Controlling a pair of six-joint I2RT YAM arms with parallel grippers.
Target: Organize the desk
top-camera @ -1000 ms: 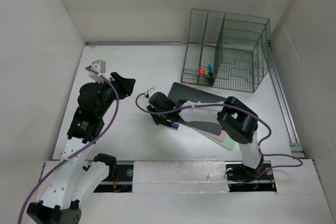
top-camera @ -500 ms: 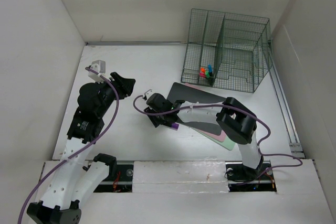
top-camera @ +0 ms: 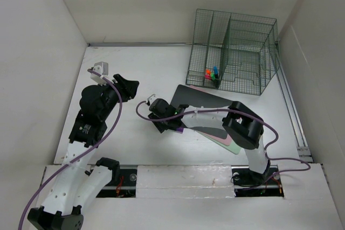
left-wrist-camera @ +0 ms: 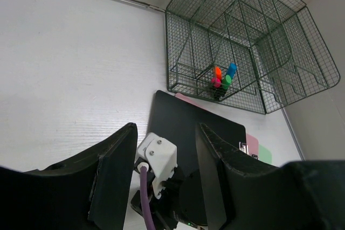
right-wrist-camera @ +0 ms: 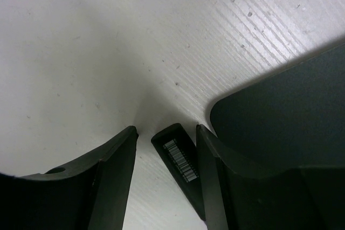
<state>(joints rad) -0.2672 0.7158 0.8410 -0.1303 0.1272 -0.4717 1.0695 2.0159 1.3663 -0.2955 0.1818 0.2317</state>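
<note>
The desk (top-camera: pixel 135 63) is a wide white tabletop. My right gripper (top-camera: pixel 164 122) reaches left, low over it. In the right wrist view it (right-wrist-camera: pixel 166 138) is open, its fingers on either side of a small narrow black object with a barcode label (right-wrist-camera: pixel 180 160) that lies flat on the desk (right-wrist-camera: pixel 108 36). There is a gap at the left finger. A black folder (right-wrist-camera: pixel 285 106) lies just beside it. My left gripper (top-camera: pixel 129 87) is open and empty, held above the desk, and looks down on the right wrist (left-wrist-camera: pixel 164 133).
The black folder (top-camera: pixel 199 98) lies on pink (top-camera: pixel 223 139) and green (top-camera: pixel 234 146) sheets at centre right. A dark green wire-mesh rack (top-camera: pixel 232 49) stands at the back right with coloured markers (top-camera: pixel 212 74) in its front compartment. White walls border the desk.
My right gripper has moved a little to the left, off the folder's corner. The left arm has not moved.
</note>
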